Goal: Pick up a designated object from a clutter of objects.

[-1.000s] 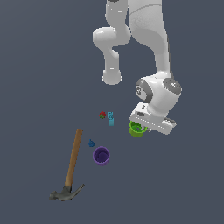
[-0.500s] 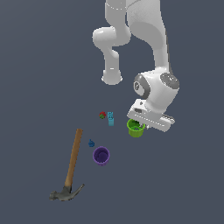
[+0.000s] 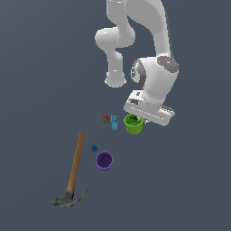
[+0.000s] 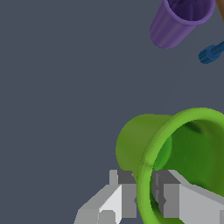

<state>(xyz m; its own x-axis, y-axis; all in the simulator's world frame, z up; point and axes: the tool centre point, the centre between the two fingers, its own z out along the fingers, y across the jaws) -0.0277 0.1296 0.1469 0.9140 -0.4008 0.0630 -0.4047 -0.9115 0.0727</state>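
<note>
Fingers [image 4: 124, 192] pinch the green cup's [image 3: 134, 124] rim, purple cup [image 3: 104, 160] at seven o'clock; grasp looks made, lift under way.

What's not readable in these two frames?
- Pincer: exterior view, hidden behind the wrist housing; wrist view, fingers straddle the green cup wall, contact unclear.
- Blue piece: too small to identify; cut by the wrist view's edge.
- Red-green ball: tiny, blurred.

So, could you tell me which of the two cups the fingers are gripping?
The green cup: its rim sits between the fingers, one outside and one inside. The purple cup stands apart, near the hammer.
</note>
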